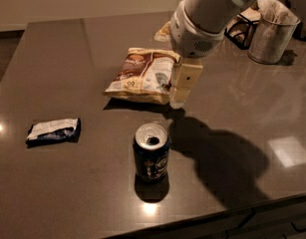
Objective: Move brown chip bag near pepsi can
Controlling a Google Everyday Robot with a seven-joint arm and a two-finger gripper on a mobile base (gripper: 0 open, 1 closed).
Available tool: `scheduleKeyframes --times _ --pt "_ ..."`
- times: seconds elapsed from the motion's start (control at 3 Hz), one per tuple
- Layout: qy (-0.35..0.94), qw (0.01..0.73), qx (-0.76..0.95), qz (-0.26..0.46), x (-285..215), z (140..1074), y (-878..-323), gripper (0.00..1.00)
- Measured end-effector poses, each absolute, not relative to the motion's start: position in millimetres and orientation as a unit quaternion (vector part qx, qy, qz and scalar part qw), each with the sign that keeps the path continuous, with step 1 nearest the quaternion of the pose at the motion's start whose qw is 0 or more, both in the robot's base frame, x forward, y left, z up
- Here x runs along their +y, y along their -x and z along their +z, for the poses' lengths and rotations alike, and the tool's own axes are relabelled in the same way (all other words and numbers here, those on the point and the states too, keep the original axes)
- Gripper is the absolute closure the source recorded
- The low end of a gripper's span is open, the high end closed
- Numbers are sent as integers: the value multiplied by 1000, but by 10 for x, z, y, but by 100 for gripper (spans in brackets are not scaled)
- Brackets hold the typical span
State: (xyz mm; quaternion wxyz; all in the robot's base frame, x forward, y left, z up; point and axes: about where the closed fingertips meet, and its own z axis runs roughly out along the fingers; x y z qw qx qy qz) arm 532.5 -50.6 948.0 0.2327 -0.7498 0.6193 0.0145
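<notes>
The brown chip bag (142,75) lies flat on the dark table (53,59), brown panel up with cream-yellow edges. The pepsi can (151,158) stands upright in front of it, nearer the table's front edge, with a clear gap between the two. My gripper (182,83) hangs from the white arm right at the bag's right edge, its cream fingers pointing down. I cannot tell whether it touches the bag.
A small dark blue-and-white packet (54,131) lies at the left. A metal mesh cup (270,35) with napkins and a black wire holder (243,27) stand at the back right. The arm casts a wide shadow right of the can.
</notes>
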Motion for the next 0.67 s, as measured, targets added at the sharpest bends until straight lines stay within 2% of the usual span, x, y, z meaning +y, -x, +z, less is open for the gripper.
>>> scheduleKeyframes --times 0.67 --pt "785 188 590 26 -197 9061 -5624 0"
